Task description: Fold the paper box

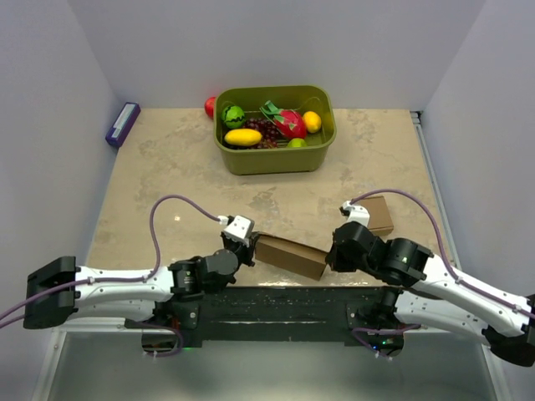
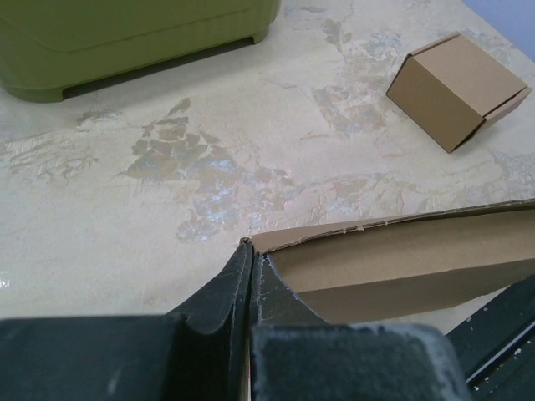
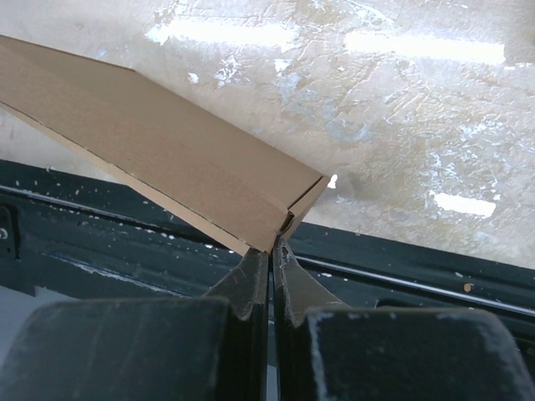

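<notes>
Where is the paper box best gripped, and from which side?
At its thin end walls, from either end: the box is long, with single cardboard edges there. The left pincer and right pincer pinch those ends.

Bright even overhead light, soft shadows, white glare streaks on tabletop point(image 3: 418, 46), wrist-view foregrounds blurred.

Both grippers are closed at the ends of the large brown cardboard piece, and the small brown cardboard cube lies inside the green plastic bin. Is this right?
No. The small brown cardboard cube lies on the table, outside the green plastic bin, as the top external view shows. The left gripper and right gripper are indeed closed at the ends of the large brown cardboard piece.
</notes>
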